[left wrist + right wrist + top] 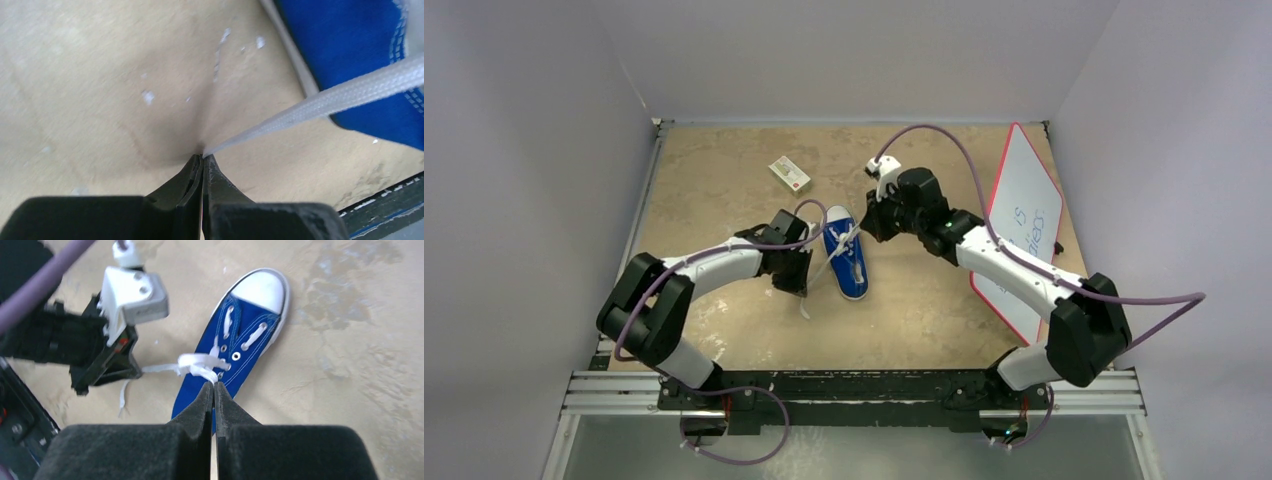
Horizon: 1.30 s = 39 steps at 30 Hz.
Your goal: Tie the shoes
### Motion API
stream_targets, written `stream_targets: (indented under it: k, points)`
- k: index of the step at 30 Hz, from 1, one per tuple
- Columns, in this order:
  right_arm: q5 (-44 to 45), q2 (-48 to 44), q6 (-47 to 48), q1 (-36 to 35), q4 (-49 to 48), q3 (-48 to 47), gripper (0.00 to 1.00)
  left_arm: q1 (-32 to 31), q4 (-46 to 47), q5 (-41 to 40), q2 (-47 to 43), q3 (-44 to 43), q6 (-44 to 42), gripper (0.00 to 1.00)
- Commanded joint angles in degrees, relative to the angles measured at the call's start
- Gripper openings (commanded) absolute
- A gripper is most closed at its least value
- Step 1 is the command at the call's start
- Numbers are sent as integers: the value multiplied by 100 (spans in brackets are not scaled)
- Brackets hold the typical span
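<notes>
The blue sneaker (848, 260) with a white toe cap lies on the table between the arms, toe toward the back. In the right wrist view the shoe (248, 330) shows its white laces (199, 364) bunched over the tongue. My right gripper (214, 386) is shut, its tips pinching a lace pulled up from that bunch. One lace (325, 99) runs taut from the shoe (350, 45) to my left gripper (203, 156), which is shut on its end just above the table. From above, the left gripper (796, 280) sits left of the shoe and the right gripper (870, 226) at its right edge.
A small white box with a red edge (790, 174) lies behind the shoe to the left. A red-framed whiteboard (1024, 225) leans on the right. A loose lace tail (805, 306) hangs below the left gripper. Grey walls enclose the table.
</notes>
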<state>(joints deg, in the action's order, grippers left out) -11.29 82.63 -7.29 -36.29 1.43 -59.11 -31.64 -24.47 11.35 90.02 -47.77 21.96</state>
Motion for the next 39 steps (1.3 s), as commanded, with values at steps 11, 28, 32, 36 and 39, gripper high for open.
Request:
stream_targets:
  k: [11,28,32,36,39]
  points:
    - [1337,-337,-278,34,2872,-1272,0,32,-1373,-2423,-1492,-665,839,0]
    - [2606,2032,395,355,4650,-3552,0,696,-1676,-2904,-1005,-937,981,0]
    - [2685,2282,697,390,4606,-3344,0,1037,-1521,-2546,-1268,-481,1492,0]
    - [2638,2520,703,450,4473,-3108,0,1304,-1677,-2628,-1126,-448,1604,0]
    - [2577,2728,627,567,4564,-3051,0,1534,-2016,-2567,-809,-588,1736,0]
